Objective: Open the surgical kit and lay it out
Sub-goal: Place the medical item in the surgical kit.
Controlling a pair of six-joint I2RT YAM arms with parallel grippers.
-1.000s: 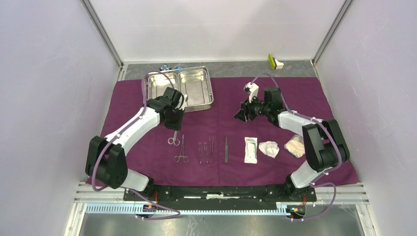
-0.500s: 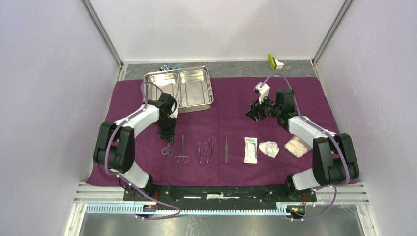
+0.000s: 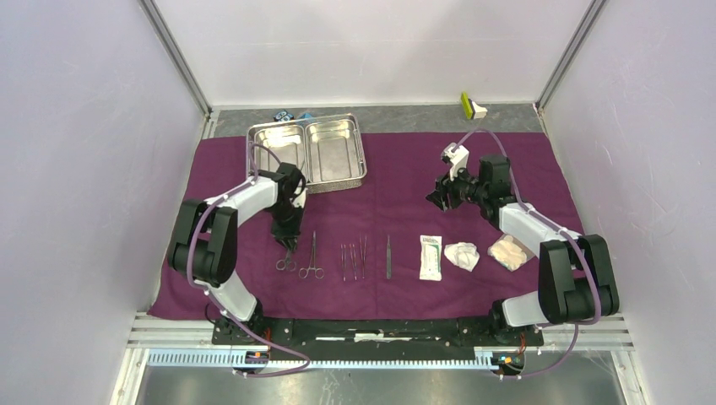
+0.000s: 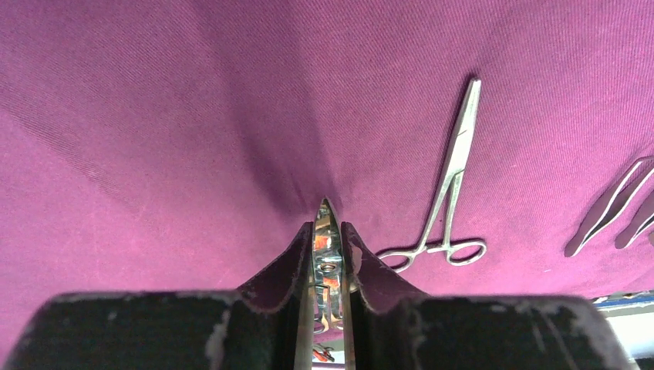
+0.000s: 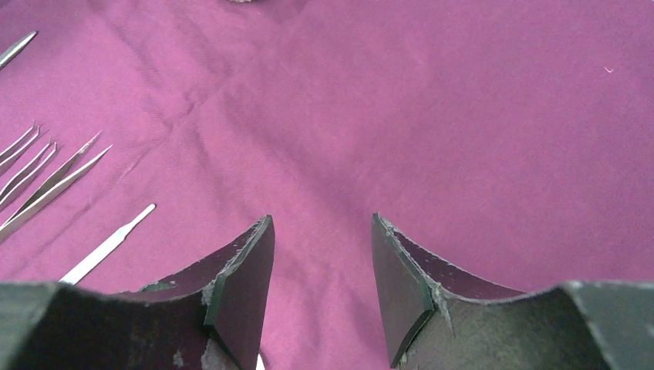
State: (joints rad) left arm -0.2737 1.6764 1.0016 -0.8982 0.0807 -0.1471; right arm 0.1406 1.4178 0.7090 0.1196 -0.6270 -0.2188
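The purple cloth [image 3: 397, 169] lies spread flat, with the steel tray [image 3: 364, 156] on its far left part. My left gripper [image 3: 288, 240] [image 4: 327, 231] is shut on a shiny pair of scissors [image 3: 285, 261] [image 4: 325, 223], held low over the cloth just left of the forceps [image 3: 311, 258] [image 4: 451, 193]. Further right in the same row lie the tweezers [image 3: 353, 260] [image 4: 609, 210], a slim metal tool [image 3: 388, 256] [image 5: 108, 245], the white packet [image 3: 431, 256] and two gauze wads [image 3: 462, 255]. My right gripper [image 3: 435, 197] [image 5: 322, 262] hangs open above bare cloth, holding nothing.
A small blue block and a black-and-blue object [image 3: 285, 115] sit behind the tray. At the back right stands a yellow-green and white item [image 3: 471, 105]. Lilac walls close in both sides, and a metal rail [image 3: 380, 325] runs along the near edge.
My left gripper has carried the scissors from beside the tray toward the near side, down next to the forceps. My right arm has drawn back to the right.
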